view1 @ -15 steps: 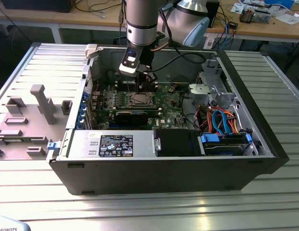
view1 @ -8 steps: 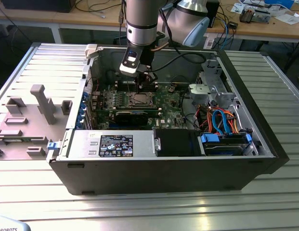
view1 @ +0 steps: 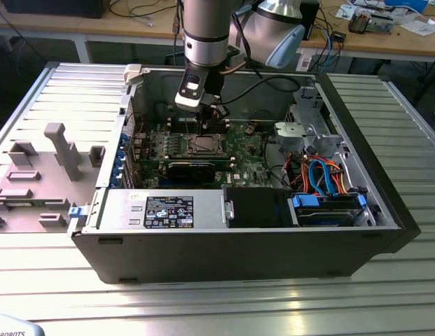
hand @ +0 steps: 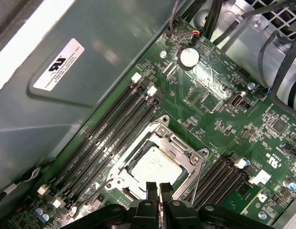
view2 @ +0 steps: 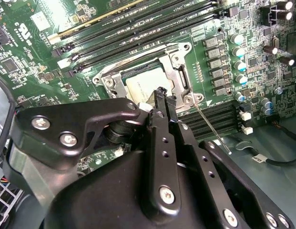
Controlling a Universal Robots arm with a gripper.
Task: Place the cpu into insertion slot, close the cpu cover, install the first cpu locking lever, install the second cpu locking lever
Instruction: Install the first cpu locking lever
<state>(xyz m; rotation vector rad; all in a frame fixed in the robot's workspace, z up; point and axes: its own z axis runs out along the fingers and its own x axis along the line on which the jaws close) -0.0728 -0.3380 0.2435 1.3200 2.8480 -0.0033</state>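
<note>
Pointing vert. down, hand closed, over cpu cover edge

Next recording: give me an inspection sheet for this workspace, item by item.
Surface: slatted metal table, open computer case on it.
Job's things: cpu seated under the lowered cpu cover; one thin lever sticks out free.
Clutter: grey fixture blocks at the exterior view's left.
Grippers: tool shut, tips at the cpu cover's edge.
Cables: orange and blue bundle inside the case.
Surroundings: cluttered workbench behind.
</note>
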